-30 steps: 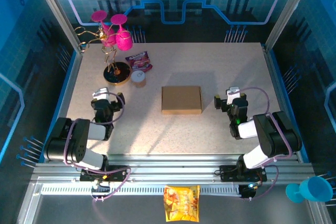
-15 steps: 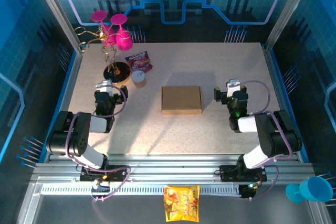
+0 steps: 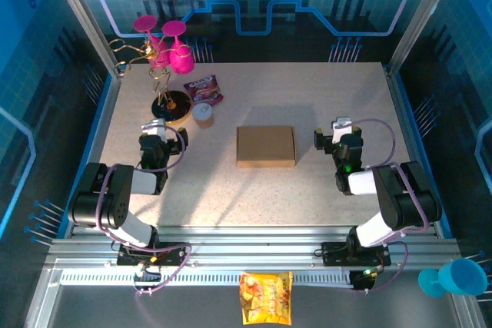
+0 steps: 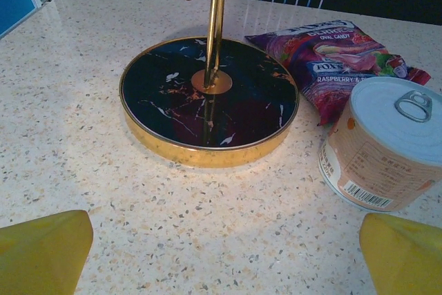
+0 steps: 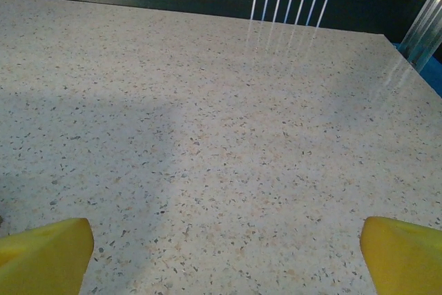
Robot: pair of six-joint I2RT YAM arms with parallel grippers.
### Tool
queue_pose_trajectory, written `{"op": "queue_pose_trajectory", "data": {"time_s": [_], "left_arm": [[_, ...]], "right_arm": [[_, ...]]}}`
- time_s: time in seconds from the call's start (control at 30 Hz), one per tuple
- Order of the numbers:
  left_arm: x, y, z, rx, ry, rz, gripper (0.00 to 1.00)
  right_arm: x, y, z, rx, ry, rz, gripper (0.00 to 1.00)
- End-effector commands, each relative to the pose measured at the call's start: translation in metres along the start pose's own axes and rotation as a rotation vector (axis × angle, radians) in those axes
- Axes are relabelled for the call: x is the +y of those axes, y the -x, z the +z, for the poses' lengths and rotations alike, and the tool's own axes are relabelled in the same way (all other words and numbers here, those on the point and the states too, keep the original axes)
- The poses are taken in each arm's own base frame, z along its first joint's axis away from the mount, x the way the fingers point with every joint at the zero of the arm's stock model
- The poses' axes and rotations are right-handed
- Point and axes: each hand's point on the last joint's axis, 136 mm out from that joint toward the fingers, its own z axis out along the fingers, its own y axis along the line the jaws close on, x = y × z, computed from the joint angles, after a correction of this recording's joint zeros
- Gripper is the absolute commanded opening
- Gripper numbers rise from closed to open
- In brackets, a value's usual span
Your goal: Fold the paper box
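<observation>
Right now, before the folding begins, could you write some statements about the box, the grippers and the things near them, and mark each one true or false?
1. The plain brown cardboard box lies flat on the speckled table between the two arms, and no gripper touches it. True.
2. The left gripper is shut on the small tin can. False: the left gripper is open, and the tin can stands free in front of it.
3. The right gripper is open above bare table. True.
4. The purple sweet bag lies on top of the box. False: it lies on the table behind the tin can, beside the black round stand base with the gold rim.
</observation>
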Motion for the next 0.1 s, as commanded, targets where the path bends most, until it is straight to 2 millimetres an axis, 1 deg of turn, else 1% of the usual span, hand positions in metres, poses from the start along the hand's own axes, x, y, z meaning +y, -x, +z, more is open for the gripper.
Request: {"op": "queue_pose_trajectory", "data": {"time_s": [0.0, 0.07], "left_arm": [[-0.0036, 0.0090, 0.0014, -0.024, -0.008, 0.021, 0.99], [-0.0034, 0.0091, 0.0014, -0.024, -0.007, 0.019, 0.99]], "right_arm": [[-0.0018, 0.0049, 0.0025, -0.010, -0.009, 0.004, 1.00], [0.0000, 0.0061, 0.0002, -0.026, -0.009, -0.004, 1.00]]}}
